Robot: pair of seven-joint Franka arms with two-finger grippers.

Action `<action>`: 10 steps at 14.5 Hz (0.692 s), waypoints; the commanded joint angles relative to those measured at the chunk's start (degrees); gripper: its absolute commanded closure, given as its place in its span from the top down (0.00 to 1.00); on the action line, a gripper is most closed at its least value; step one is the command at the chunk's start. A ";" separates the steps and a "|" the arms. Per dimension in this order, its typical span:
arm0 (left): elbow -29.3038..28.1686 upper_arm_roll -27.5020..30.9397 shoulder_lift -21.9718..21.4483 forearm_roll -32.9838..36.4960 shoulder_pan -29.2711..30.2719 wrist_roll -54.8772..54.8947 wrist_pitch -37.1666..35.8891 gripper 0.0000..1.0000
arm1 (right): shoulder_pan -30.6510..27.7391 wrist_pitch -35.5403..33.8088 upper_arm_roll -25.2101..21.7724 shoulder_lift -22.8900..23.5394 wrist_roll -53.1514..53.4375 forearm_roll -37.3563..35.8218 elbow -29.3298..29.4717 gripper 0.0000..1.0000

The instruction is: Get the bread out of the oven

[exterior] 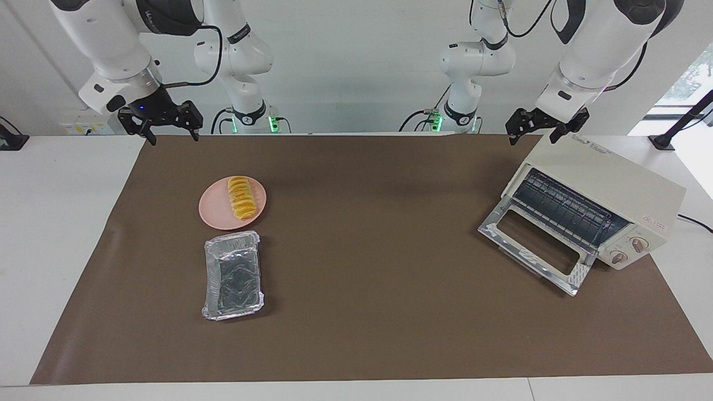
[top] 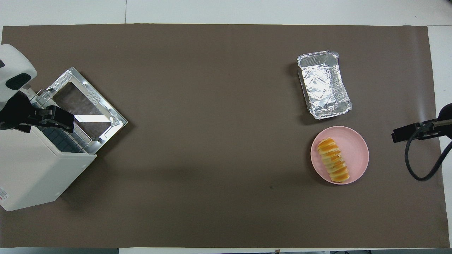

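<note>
Clearing away, final step: bread (exterior: 241,197) lies on pink plate (exterior: 214,214), out of oven (exterior: 607,192) whose door hangs open; right gripper (exterior: 159,121) and left gripper (exterior: 543,127), both spread wide and empty, best kept high, bread untouched.

Two high opposing cameras share the brown mat (exterior: 367,250).

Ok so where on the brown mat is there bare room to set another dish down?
The widest bare stretch of the brown mat lies between the round pink plate and the cream-white toaster oven. More is free along the edge farthest from the robots. It is crowded where the crinkled silver foil tray sits beside the plate holding the golden ridged bread, and around the oven's lowered glass door.
</note>
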 commanded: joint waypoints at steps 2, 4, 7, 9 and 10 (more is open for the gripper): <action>-1.67 0.04 -1.56 -0.77 0.36 -0.30 1.09 1.00 | -2.17 -4.48 0.43 3.96 -2.06 0.91 6.74 1.00; -1.67 0.03 -1.56 -0.77 0.36 -0.30 1.09 1.00 | -2.53 -3.00 0.34 3.96 -2.41 0.91 5.87 1.00; -1.67 0.03 -1.56 -0.77 0.28 -0.30 1.09 1.00 | -2.88 0.08 0.34 4.22 -2.41 0.91 4.46 1.00; -1.67 0.03 -1.56 -0.77 0.36 -0.30 1.09 1.00 | -3.14 0.70 0.34 4.48 -2.33 0.83 4.46 1.00; -1.67 0.03 -1.56 -0.77 0.36 -0.21 1.09 1.00 | -3.23 0.97 0.34 4.92 -2.33 0.74 4.89 1.00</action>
